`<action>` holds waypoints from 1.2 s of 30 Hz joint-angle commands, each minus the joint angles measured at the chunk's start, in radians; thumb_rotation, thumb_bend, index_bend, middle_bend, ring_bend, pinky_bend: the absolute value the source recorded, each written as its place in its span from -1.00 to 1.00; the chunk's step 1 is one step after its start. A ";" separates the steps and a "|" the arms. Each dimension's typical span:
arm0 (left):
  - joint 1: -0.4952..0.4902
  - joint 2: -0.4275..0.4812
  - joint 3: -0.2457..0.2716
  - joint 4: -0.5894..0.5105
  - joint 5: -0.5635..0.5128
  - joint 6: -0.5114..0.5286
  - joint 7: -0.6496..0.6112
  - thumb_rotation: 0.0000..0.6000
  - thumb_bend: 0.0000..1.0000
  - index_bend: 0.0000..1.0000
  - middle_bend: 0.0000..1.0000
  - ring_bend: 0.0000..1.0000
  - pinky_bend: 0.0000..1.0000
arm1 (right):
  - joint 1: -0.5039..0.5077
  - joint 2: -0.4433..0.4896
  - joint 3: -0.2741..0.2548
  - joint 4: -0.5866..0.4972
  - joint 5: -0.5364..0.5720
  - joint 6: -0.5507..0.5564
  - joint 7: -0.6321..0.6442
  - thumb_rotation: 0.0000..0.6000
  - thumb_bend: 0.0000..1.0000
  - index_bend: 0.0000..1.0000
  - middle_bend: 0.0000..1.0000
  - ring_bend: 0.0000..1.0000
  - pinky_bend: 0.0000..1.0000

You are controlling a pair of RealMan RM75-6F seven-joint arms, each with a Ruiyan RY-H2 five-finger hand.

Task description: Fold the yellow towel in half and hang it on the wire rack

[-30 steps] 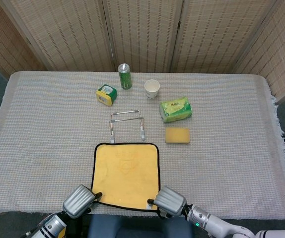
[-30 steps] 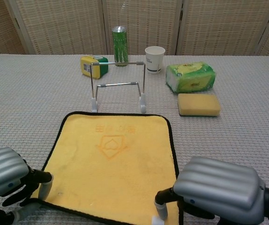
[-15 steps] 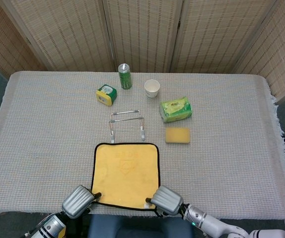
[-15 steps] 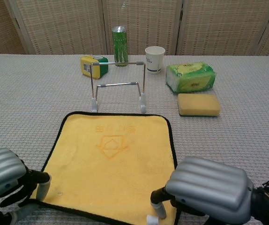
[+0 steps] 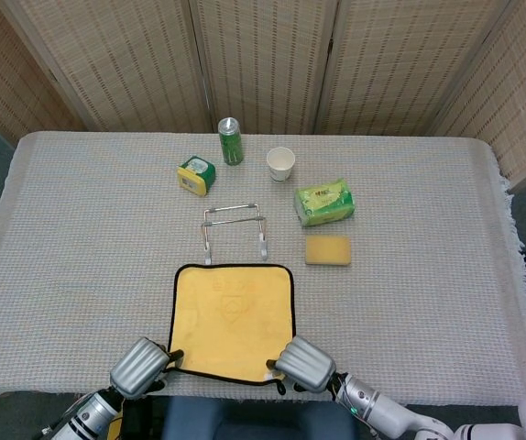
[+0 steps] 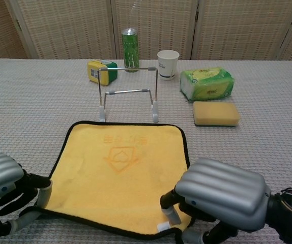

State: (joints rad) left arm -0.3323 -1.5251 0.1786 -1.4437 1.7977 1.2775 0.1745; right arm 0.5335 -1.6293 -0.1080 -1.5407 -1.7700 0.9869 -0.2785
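Note:
The yellow towel [image 5: 233,316] with a black border lies flat just in front of the wire rack [image 5: 234,229]. In the chest view the towel [image 6: 120,168] fills the near middle, with the rack [image 6: 128,94] upright beyond its far edge. My left hand [image 5: 139,367] pinches the near left corner, seen from the chest as the left hand [image 6: 6,188] with fingertips on the border. My right hand [image 5: 304,364] pinches the near right corner; the right hand [image 6: 220,195] covers that corner. The near edge is slightly raised and bunched.
Behind the rack stand a green can [image 5: 231,140], a paper cup [image 5: 280,164] and a small yellow-green box [image 5: 196,174]. A green tissue pack [image 5: 324,202] and a yellow sponge [image 5: 327,249] lie right of the rack. A woven screen closes off the table's far side.
Both hands have closed in on the towel's near corners and drawn them slightly up and forward. The near edge sits farther from me than before.

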 commanded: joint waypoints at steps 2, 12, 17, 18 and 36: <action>-0.017 0.027 -0.015 -0.028 -0.016 -0.013 -0.030 1.00 -0.01 0.16 0.76 0.62 0.78 | 0.001 0.001 0.018 -0.005 0.016 0.016 0.008 1.00 -0.14 0.21 0.79 1.00 1.00; -0.079 0.079 -0.075 -0.088 -0.083 -0.079 -0.136 1.00 -0.01 0.15 0.76 0.62 0.78 | 0.013 0.007 0.096 -0.016 0.095 0.036 0.012 1.00 -0.11 0.26 0.80 1.00 1.00; -0.127 0.114 -0.113 -0.120 -0.155 -0.163 -0.203 1.00 -0.01 0.15 0.76 0.62 0.78 | 0.027 0.000 0.137 -0.010 0.147 0.024 -0.009 1.00 -0.11 0.26 0.80 1.00 1.00; -0.141 0.124 -0.125 -0.129 -0.175 -0.187 -0.215 1.00 -0.01 0.15 0.76 0.62 0.78 | 0.032 -0.001 0.146 -0.008 0.160 0.018 -0.015 1.00 -0.11 0.26 0.80 1.00 1.00; -0.299 0.100 -0.247 -0.046 -0.350 -0.399 -0.264 1.00 -0.01 0.14 0.76 0.61 0.78 | 0.090 -0.061 0.241 0.091 0.318 -0.016 -0.093 1.00 -0.11 0.28 0.80 1.00 1.00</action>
State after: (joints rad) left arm -0.6237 -1.4194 -0.0621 -1.4959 1.4552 0.8860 -0.0902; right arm 0.6197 -1.6865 0.1279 -1.4545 -1.4576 0.9715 -0.3674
